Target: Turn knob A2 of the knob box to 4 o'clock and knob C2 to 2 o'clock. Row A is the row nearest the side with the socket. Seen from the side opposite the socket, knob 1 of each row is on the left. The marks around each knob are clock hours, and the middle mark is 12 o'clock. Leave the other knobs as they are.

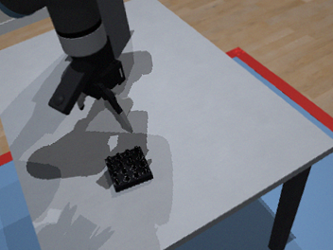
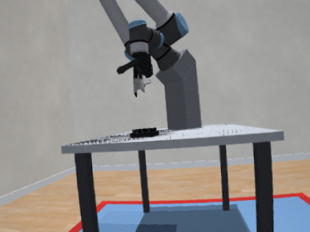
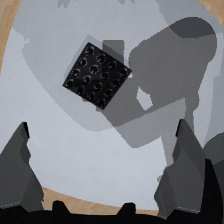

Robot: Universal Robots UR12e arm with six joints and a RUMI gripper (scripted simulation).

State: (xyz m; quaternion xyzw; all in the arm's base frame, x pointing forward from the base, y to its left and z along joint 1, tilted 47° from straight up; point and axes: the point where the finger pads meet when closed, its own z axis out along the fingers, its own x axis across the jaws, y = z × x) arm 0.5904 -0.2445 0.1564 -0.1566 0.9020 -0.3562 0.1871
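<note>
The knob box [image 1: 129, 170] is a small black square with several knobs in rows, lying flat on the grey table near its front left part. It also shows in the exterior view [image 2: 145, 132] and in the wrist view [image 3: 97, 75], turned diagonally. The single knobs and their marks are too small to read. My gripper [image 1: 106, 104] is open and empty, raised well above the table and behind the box. In the wrist view its two fingers stand wide apart at the lower corners, around the gripper's middle point [image 3: 102, 132], with only table between them.
The robot's base column [image 2: 181, 92] stands at the back of the table. The table's front edge [image 1: 245, 201] and right edge drop to a blue floor mat with a red border [image 1: 296, 93].
</note>
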